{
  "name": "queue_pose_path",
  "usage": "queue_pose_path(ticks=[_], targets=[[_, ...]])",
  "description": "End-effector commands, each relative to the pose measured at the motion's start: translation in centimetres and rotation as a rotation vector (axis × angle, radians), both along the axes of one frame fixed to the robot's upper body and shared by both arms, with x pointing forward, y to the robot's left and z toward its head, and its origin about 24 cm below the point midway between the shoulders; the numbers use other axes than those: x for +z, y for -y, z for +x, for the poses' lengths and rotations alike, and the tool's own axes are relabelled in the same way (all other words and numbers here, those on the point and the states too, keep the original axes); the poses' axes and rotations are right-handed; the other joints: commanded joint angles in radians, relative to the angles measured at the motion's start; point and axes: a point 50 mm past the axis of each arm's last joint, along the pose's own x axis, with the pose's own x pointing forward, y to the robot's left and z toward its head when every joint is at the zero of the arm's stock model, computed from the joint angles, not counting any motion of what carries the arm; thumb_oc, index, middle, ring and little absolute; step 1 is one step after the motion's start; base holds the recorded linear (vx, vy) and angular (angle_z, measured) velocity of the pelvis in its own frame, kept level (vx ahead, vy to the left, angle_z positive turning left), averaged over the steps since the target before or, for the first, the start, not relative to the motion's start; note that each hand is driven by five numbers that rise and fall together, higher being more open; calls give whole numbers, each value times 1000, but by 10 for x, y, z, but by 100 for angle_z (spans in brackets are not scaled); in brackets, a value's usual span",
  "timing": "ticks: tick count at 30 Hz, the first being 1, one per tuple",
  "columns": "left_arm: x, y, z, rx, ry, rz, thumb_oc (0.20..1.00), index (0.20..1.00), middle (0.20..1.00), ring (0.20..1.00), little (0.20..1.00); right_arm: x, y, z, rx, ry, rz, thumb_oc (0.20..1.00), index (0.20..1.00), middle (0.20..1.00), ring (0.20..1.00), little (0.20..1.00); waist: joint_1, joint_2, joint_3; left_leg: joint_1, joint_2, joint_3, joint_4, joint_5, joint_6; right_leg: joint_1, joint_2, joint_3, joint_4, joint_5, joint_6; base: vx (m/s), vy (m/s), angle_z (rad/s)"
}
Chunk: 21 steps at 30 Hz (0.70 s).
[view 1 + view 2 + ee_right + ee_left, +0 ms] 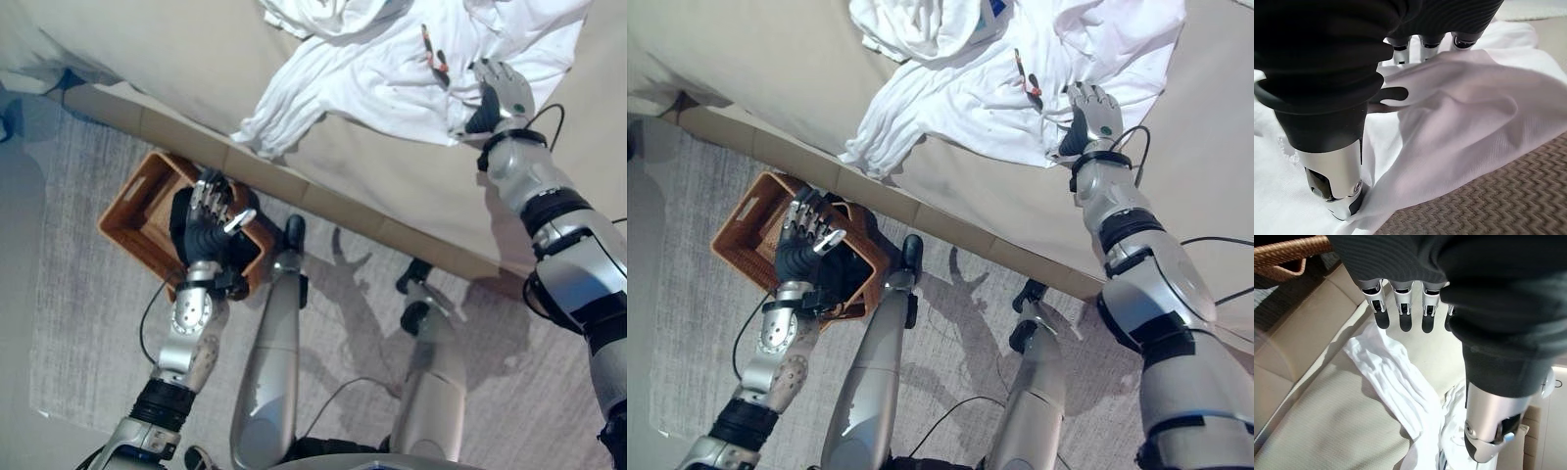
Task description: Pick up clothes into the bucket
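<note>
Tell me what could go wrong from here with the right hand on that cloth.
1. The right hand lies on the white cloth garment with its fingers under a fold, so a lift may catch one layer and slip.
2. The garment sprawls across the beige bed; a trailing sleeve may drag.
3. The brown woven basket sits on the floor under the left hand; the carry could miss it.

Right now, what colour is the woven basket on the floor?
Orange-brown wicker; the rectangular woven basket shows best in the left eye view.
</note>
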Motion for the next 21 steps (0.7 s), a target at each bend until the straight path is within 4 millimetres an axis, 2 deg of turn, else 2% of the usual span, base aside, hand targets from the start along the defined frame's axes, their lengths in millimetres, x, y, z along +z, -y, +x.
queue_pose_path(ticks=[1,6,7,13,21], targets=[[29,7,-10,-38,170,-11,1000,1000,1000,1000,1000,32,25,-7,-85,51,-58,1000,1000,1000,1000,1000,36,81,-7,-60,-19,-7,-5,1,2,30,-15,38,133,-107,75,-3,-9,6],[30,9,-10,-34,177,-17,1000,1000,1000,1000,1000,46,24,-9,-73,99,-59,1000,1000,1000,1000,1000,36,85,-7,-76,-25,-5,-1,3,-1,14,-21,39,149,-110,74,1,2,5],[30,10,-10,-35,177,-17,1000,1000,1000,1000,1000,47,23,-9,-68,104,-58,200,200,200,200,200,35,85,-7,-79,-25,-6,2,2,-1,13,-22,38,152,-112,74,0,0,0],[27,10,-8,-29,163,-18,1000,1000,1000,1000,1000,41,13,-6,-13,108,-4,200,200,200,200,200,33,80,-7,-44,-18,-3,-23,12,-4,42,-23,27,134,-104,76,0,0,0],[10,5,2,6,78,-25,1000,1000,1000,1000,1000,5,-6,-4,123,70,210,200,200,200,200,200,3,42,-7,108,6,10,-91,23,-4,185,-4,19,45,-69,79,-11,-6,-2]])
